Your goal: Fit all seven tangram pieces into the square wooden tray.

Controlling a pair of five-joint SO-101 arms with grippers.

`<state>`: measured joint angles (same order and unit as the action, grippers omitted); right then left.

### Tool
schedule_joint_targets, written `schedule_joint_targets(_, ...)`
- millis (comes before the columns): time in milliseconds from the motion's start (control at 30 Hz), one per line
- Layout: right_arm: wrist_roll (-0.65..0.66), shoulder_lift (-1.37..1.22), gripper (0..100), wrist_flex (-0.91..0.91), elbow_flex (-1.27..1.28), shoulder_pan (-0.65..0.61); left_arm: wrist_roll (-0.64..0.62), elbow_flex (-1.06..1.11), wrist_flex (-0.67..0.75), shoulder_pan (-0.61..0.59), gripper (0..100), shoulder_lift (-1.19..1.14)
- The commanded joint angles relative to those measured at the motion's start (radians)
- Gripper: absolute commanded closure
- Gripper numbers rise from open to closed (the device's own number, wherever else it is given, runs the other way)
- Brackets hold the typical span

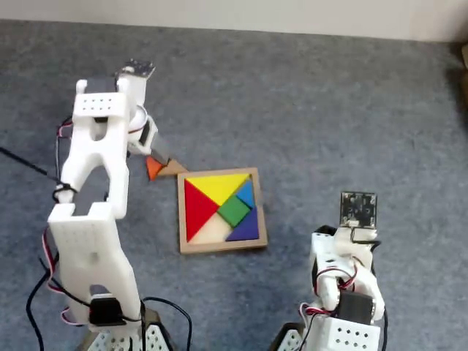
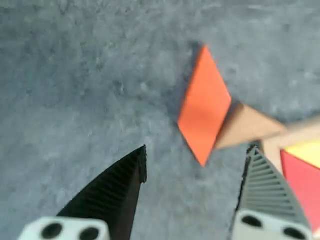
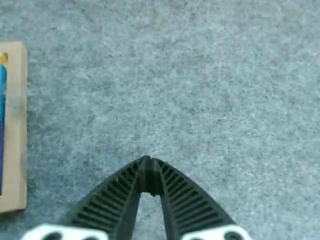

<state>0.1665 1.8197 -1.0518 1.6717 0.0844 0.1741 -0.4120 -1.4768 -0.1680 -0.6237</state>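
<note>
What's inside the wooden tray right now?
Five pieces lie in the wooden tray: red triangle, yellow triangle, blue triangle, green square, purple triangle. A pale gap shows at its bottom left in the high view. The floor beneath the pieces is covered.

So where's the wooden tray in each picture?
High view: wooden tray central, right of the orange piece.
Left wrist view: its rim just past the orange piece.
Right wrist view: its rim off to one side of the shut end effector.
Shared landmark: the yellow piece inside it.
</note>
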Motion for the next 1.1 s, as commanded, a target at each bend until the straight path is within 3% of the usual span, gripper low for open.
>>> schedule_joint_targets(0,-0.005,0.007,99.3,0.021,0.142,0.01,0.012,-0.082,0.043,-0.008,70,-0.027)
schedule_joint_targets(267,-0.005,0.007,99.3,0.021,0.142,0.01,0.012,-0.285,0.035,-0.008,70,-0.202)
schedule_joint_targets(433,-0.005,0.007,99.3,0.021,0.142,0.01,0.066,-0.344,0.032,-0.012,76,-0.297)
schedule_joint_targets(767,-0.005,0.007,99.3,0.021,0.142,0.01,0.095,-0.344,-0.08,-0.005,85,-0.229)
schedule_joint_targets(900,-0.005,0.007,99.3,0.021,0.142,0.01,0.094,-0.344,-0.12,-0.005,83,-0.173)
schedule_joint_targets(1067,-0.005,0.007,99.3,0.021,0.142,0.01,0.091,-0.344,-0.176,-0.01,74,-0.096)
